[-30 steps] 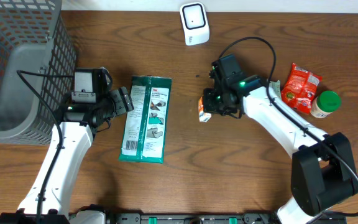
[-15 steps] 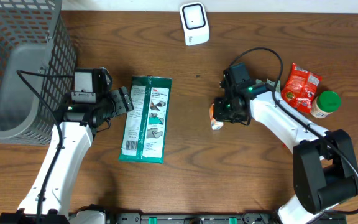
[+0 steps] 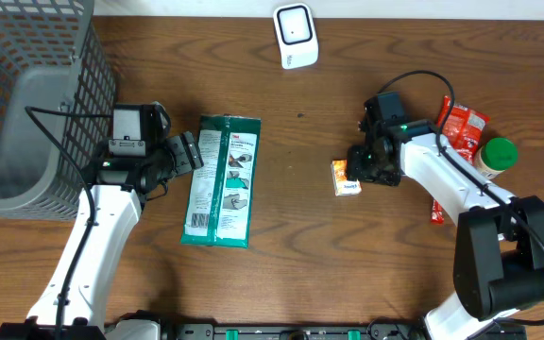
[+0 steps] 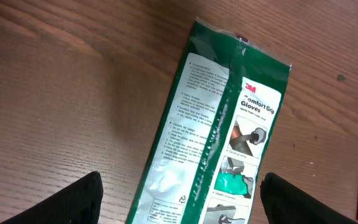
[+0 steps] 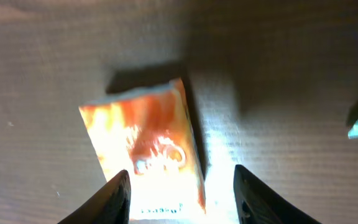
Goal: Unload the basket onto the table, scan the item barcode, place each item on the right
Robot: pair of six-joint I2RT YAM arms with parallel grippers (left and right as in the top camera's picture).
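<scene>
A small orange box [image 3: 346,177] lies flat on the wooden table, right of centre. My right gripper [image 3: 364,168] hovers just over it, open; in the right wrist view the box [image 5: 145,149] lies between the two dark fingers, nearer the left one, with table showing beside the right one. The right gripper [image 5: 179,179] holds nothing. A green glove package [image 3: 223,179] lies left of centre. My left gripper [image 3: 189,151] is open at its left edge; the left wrist view shows the package [image 4: 229,124] below the spread jaws of the left gripper [image 4: 180,183]. The white scanner [image 3: 296,36] stands at the back.
A grey wire basket [image 3: 26,94] fills the far left corner. At the right lie a red snack bag [image 3: 461,130], a green-lidded jar [image 3: 495,157] and a thin red packet [image 3: 439,210].
My right gripper carried the orange box to the right, set it flat on the table and opened its jaws. The left arm and the glove package stayed still.
</scene>
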